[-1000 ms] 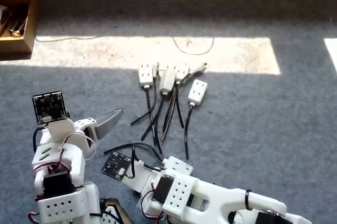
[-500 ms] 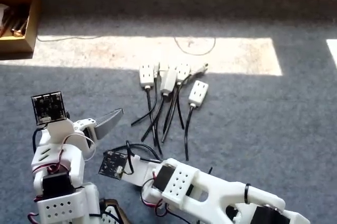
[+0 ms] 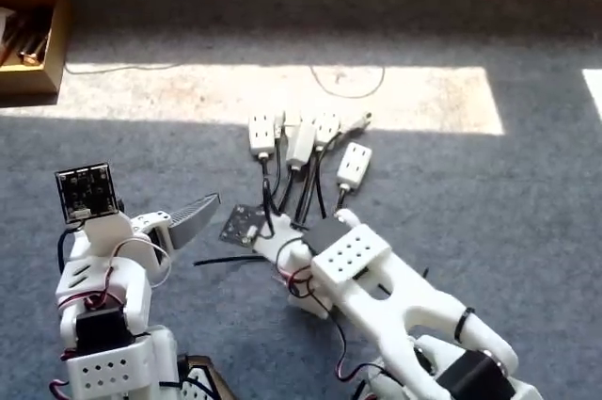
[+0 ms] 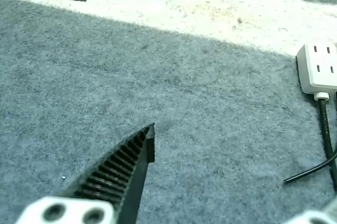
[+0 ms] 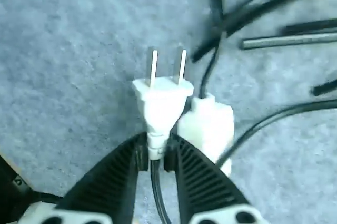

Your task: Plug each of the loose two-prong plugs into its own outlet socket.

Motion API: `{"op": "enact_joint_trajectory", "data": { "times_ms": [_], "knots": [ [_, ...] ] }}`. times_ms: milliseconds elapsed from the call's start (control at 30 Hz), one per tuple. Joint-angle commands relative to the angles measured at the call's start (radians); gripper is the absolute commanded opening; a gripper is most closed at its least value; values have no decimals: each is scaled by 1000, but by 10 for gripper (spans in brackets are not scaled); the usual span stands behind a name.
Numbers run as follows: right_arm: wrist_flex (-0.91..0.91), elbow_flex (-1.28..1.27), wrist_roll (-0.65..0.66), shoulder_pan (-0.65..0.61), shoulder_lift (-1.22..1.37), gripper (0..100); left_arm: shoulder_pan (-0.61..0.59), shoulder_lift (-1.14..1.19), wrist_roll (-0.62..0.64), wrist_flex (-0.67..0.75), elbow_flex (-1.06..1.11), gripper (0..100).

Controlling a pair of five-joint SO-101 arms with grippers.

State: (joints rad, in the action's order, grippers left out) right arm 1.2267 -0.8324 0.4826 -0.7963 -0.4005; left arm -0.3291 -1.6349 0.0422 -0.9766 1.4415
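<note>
My right gripper point(image 5: 157, 150) is shut on the neck of a white two-prong plug point(image 5: 159, 95), prongs pointing away from it, just above the grey carpet. A second white connector body point(image 5: 206, 126) on a black cord lies against the plug; I cannot tell what it is. In the high view the right arm point(image 3: 350, 257) stretches to the near ends of the black cords point(image 3: 303, 195). Several white outlet sockets lie beyond: one point(image 3: 261, 134), another point(image 3: 301, 142), a third point(image 3: 353, 165). My left gripper point(image 3: 199, 210) hangs open at the left, its finger point(image 4: 124, 168) over bare carpet, an outlet point(image 4: 318, 68) off to its side.
A wooden box point(image 3: 30, 38) stands at the far left edge. A sunlit strip of carpet point(image 3: 169, 94) runs across behind the sockets, with a thin wire loop point(image 3: 348, 88) on it. Open carpet spreads to the right of the cords.
The right arm has moved a little forward by the cords, and its gripper has shut on the plug. One black cord on the carpet shifted with it. The left arm has kept still.
</note>
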Motion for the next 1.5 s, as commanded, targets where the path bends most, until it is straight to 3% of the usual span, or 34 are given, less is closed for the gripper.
{"op": "enact_joint_trajectory", "data": {
  "times_ms": [0,200,367,467,600,767,833,1300,1467],
  "knots": [
    [157,208,18,21,-91,5,13,2,3,15,-16,527],
    [237,378,-95,-130,-160,5,13,4,3,-38,-82,527],
    [79,364,-147,-68,-222,5,62,82,-92,-176,-188,527],
    [-88,236,-166,-36,-282,5,122,268,-114,-222,-297,527],
    [-269,25,-181,-36,-367,5,128,533,-112,-178,-449,525],
    [-348,-127,-160,-28,-381,5,131,642,-87,-150,-618,394],
    [-364,-148,-160,-24,-381,5,134,630,-84,-150,-619,354],
    [-335,-108,-196,-76,-389,5,358,549,-89,-143,-464,352],
    [-203,24,-201,-76,-389,5,374,549,-92,-61,-358,352]
  ]
}}
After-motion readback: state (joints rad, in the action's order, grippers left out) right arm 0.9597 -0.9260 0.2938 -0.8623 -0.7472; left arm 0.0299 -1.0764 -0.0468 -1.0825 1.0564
